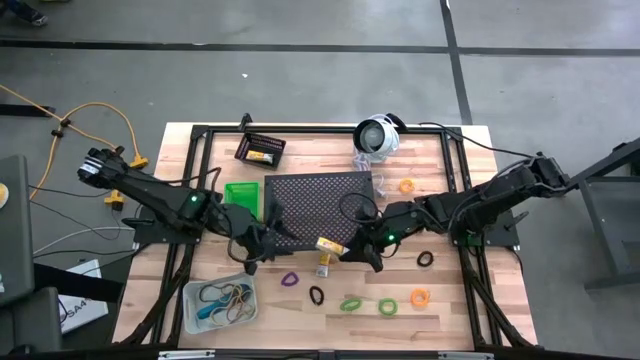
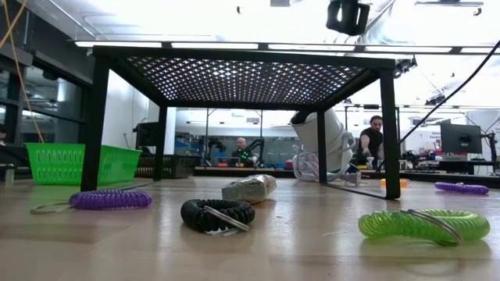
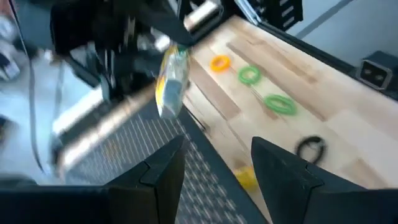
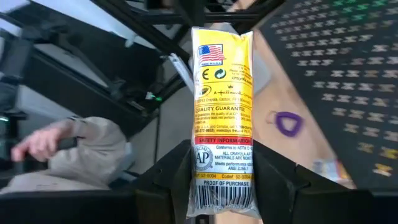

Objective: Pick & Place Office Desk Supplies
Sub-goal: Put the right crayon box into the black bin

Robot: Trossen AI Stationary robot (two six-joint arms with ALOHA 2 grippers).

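Above the tabletop (image 1: 440,170), right pincer (image 4: 224,193) clamps 1 yellow tube (image 4: 225,112) by its end, lifted clear for carrying; left pincer (image 3: 217,158) is part open nearby, empty.

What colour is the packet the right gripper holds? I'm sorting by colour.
Yellow, with a red band: the packet in the right gripper, clearest in the right wrist view.
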